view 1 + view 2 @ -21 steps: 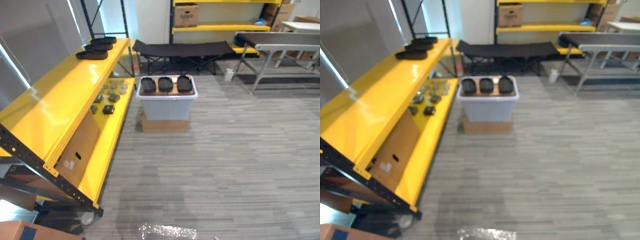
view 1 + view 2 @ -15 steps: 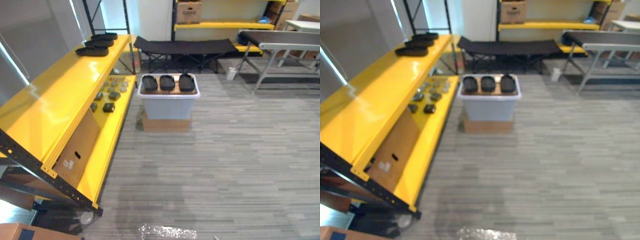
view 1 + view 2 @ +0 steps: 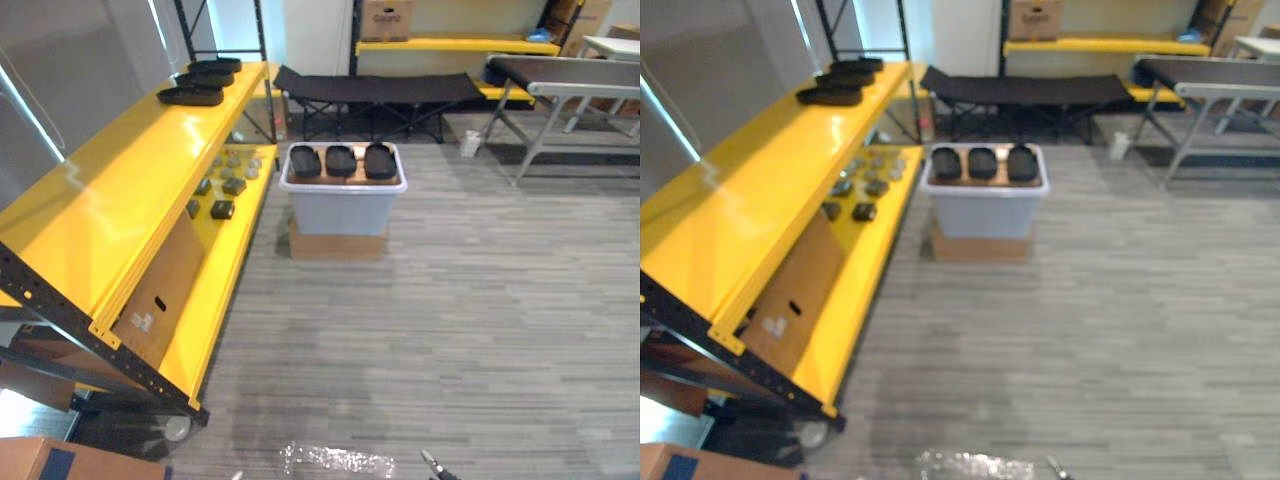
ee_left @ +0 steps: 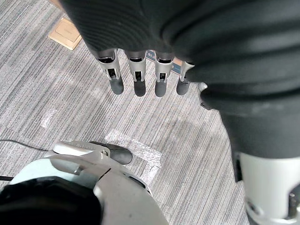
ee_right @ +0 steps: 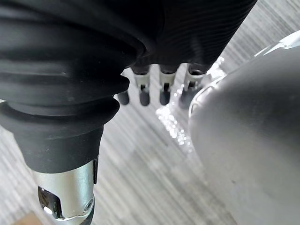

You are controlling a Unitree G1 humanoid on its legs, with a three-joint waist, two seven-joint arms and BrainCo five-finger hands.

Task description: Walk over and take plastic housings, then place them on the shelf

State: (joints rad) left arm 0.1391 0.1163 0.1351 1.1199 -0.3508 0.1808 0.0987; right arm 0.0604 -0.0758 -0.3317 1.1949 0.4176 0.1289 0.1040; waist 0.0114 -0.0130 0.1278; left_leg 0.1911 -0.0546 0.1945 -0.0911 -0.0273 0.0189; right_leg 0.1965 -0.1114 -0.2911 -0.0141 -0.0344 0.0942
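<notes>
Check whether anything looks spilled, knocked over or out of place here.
Mostly tidy. Three black housings lie in a neat row across the top of the grey bin, which sits squarely on a cardboard box. The one oddity is a cardboard sheet leaning tilted on the lower level of the yellow shelf.

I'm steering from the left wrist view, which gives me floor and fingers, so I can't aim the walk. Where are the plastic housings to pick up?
Observer: Straight ahead. Three black plastic housings lie in a row at the top of a pale bin, which stands on a cardboard box on the floor.
Operator: And the shelf?
Observer: The yellow shelf runs along the robot's left, its far end beside the bin, with three more housings at the far end of its top level.
Operator: Is the right hand free?
Observer: Yes. The right hand hangs over the floor with straight fingers and holds nothing.
</notes>
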